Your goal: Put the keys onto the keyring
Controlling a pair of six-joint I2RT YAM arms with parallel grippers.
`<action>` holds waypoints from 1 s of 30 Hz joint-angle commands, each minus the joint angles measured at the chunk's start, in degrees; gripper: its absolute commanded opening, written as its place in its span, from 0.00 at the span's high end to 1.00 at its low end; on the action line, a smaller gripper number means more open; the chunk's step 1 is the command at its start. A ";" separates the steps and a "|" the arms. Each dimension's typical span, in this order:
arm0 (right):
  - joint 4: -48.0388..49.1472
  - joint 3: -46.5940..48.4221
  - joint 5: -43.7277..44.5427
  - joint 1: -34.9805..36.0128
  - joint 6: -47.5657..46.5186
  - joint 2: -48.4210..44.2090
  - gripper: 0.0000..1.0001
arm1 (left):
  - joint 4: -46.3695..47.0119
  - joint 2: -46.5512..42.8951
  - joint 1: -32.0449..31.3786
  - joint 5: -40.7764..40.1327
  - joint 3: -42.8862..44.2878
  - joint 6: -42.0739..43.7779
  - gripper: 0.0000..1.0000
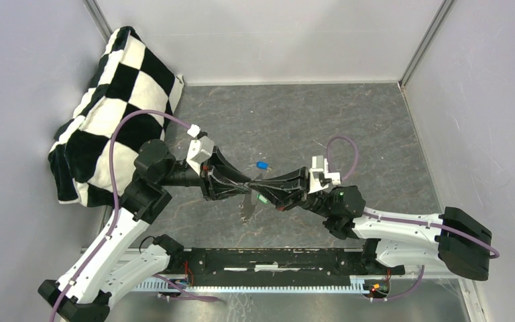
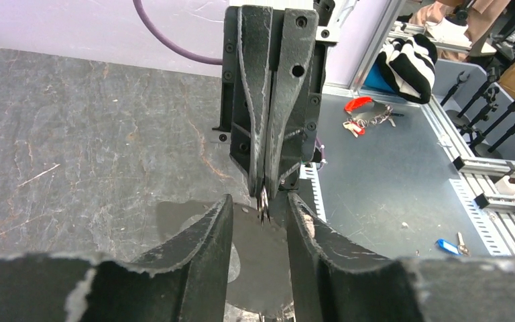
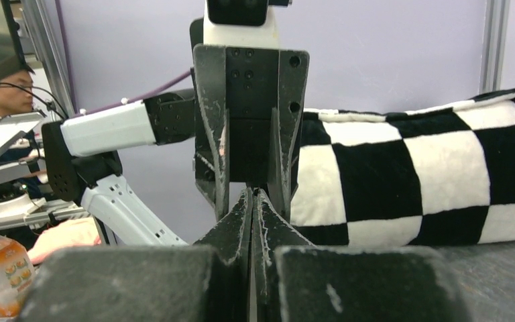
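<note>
The right gripper [image 3: 253,198] has its fingers pressed tightly together. At their very tips they pinch a small piece of thin grey metal, which appears to be the keyring [image 2: 263,209]. Only a short bit of it pokes out below the tips, so its shape is hard to make out.

The left gripper [image 2: 259,201] faces the right one tip to tip, above the bench [image 1: 349,121]. Its fingers [image 2: 204,235] are spread, one on each side of the right gripper's tips and the metal piece. There is a gap on both sides, and the fingers do not appear to touch either.

The green key [image 1: 261,198] shows from above as a small green spot beside the right gripper's tips, on the side nearer the arm bases. Whether it hangs from the ring, is held or lies on the bench below cannot be told. The blue key [image 1: 262,165] lies alone on the bench just beyond the meeting point, on the far side from the bases.

A black-and-white checked cushion [image 1: 117,100] leans in the far corner behind the left arm, well apart from both grippers.
</note>
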 commanded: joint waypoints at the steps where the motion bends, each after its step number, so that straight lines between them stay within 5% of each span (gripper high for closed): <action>1: -0.65 2.49 2.46 1.37 -3.90 -0.35 0.99 | -0.99 0.22 -0.27 -1.07 1.36 -2.87 0.63; 7: -0.99 1.75 3.09 1.53 -4.14 -1.93 0.99 | -7.15 0.57 -0.27 -1.62 2.42 2.92 0.90; 9: -2.32 1.45 3.57 1.53 -4.68 -3.04 0.99 | -8.90 0.52 -0.27 -1.61 2.71 4.04 0.86; 13: -4.01 0.94 3.66 1.58 -5.10 -4.88 1.00 | -10.12 0.08 -0.27 -0.71 3.63 3.63 0.56; 15: -4.05 0.75 3.13 1.53 -4.79 -5.07 1.00 | -10.40 0.18 -0.27 -0.17 4.45 3.63 0.52; 22: -3.36 0.74 1.89 1.47 -3.58 -4.61 1.00 | -16.23 2.47 -0.27 1.70 8.86 8.51 0.50; 30: -2.55 0.39 1.51 1.49 -2.33 -4.60 1.00 | -18.99 1.88 -0.27 3.64 7.54 12.79 0.60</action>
